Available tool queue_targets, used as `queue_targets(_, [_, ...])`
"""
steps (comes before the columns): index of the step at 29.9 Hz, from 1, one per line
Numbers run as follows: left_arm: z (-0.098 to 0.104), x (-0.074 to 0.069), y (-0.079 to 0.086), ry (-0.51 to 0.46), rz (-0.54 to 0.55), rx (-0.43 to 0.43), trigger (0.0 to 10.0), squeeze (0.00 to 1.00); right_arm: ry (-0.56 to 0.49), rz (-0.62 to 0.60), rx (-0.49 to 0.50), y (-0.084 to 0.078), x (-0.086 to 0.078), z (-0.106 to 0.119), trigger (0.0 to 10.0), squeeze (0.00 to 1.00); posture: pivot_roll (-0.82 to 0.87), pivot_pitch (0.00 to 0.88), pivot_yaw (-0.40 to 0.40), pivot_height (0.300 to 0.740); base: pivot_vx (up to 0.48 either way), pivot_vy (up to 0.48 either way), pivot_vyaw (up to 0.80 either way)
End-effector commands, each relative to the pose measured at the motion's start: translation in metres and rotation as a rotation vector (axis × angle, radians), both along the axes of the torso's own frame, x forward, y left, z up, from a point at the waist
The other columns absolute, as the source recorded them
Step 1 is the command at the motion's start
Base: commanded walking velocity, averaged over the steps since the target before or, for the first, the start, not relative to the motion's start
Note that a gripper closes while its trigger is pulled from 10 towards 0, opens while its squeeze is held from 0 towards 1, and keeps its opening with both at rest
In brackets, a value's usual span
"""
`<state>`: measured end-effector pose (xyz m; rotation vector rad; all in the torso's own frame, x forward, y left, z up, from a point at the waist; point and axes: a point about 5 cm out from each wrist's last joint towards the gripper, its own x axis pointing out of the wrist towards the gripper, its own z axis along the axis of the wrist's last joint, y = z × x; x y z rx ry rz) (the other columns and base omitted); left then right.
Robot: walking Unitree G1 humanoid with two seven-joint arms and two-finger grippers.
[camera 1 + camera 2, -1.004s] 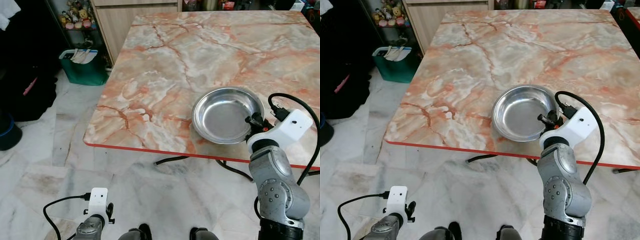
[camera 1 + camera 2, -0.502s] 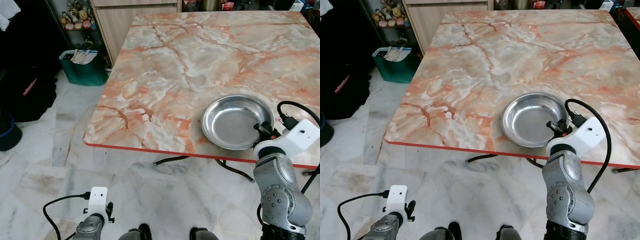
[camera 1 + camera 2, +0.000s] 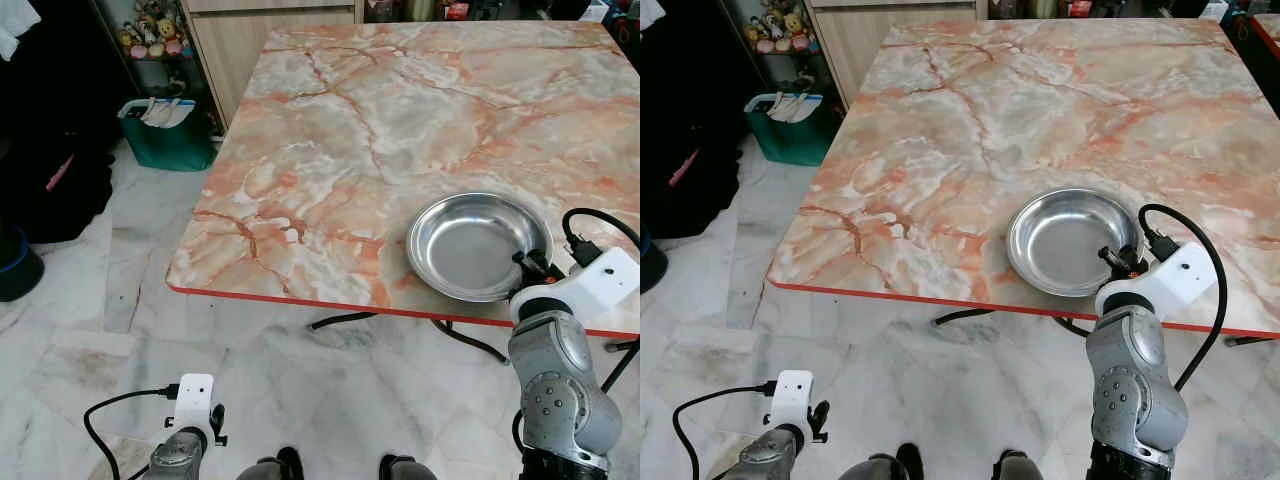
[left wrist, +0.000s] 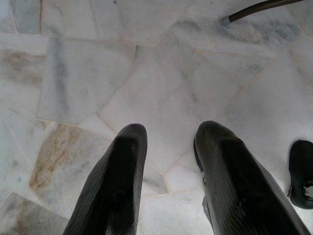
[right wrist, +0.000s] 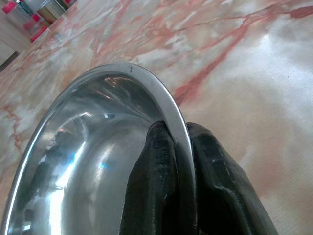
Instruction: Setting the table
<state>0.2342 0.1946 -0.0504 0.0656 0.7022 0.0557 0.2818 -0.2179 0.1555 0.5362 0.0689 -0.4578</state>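
1. Steel bowl (image 3: 478, 246): a shallow, round metal dish, empty, resting on the marble table (image 3: 400, 120) close to its near red-trimmed edge, toward the robot's right.
2. Right gripper (image 5: 180, 161): its two black fingers (image 5: 156, 171) are closed on the bowl's rim, one inside the wall and one outside, at the rim's near-right part. The bowl extends away from the fingertips, toward the table's middle.
3. Right arm (image 3: 560, 390): rises from below the table edge, just behind the grip point; a black cable (image 3: 590, 215) loops beside its white wrist housing.
4. Left gripper (image 4: 168, 147): hangs low, well apart from the bowl, fingers parted with a clear gap and holding nothing, above the pale marble floor (image 4: 146, 73).
5. Beyond the table's far-left corner: a green bin (image 3: 165, 135) and a wooden cabinet (image 3: 270, 30).
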Motion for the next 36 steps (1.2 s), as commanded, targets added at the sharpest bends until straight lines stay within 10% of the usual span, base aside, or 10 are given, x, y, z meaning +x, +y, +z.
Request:
queue_targets(1, [-0.007,-0.011,0.008,0.051,0.025,0.000,10.0,0.00,0.086,-0.016,0.009,-0.001,-0.002,-0.016,10.0,1.00,-0.10,0.204,0.083,0.740,0.000,0.000,0.00])
queue_targets(14, [-0.007,-0.012,0.010,0.052,0.032,0.001,10.0,0.00,0.077,-0.019,0.004,-0.001,-0.001,-0.015,10.0,0.91,-0.09,0.199,0.082,0.740,0.000,0.000,0.00])
queue_targets(15, [-0.007,-0.012,0.010,0.051,0.034,0.000,10.0,0.00,0.053,-0.001,-0.008,0.001,0.000,-0.011,10.0,0.23,-0.09,0.198,0.082,0.740,0.000,0.000,0.00])
queue_targets(16, [-0.007,-0.011,0.010,0.050,0.035,0.000,10.0,0.00,0.040,0.010,-0.012,0.002,0.001,-0.009,10.0,0.23,-0.09,0.198,0.082,0.740,0.000,0.000,0.00])
queue_targets(17, [-0.007,-0.011,0.010,0.049,0.035,0.000,10.0,0.00,0.029,0.021,-0.013,0.003,0.002,-0.007,10.0,0.00,-0.09,0.198,0.082,0.740,0.000,0.000,0.00])
queue_targets(36, [-0.011,-0.019,0.017,0.076,0.055,-0.026,10.0,0.00,-0.039,0.062,-0.001,0.011,0.006,0.007,10.0,0.00,-0.09,0.199,0.082,0.740,0.000,0.000,0.00])
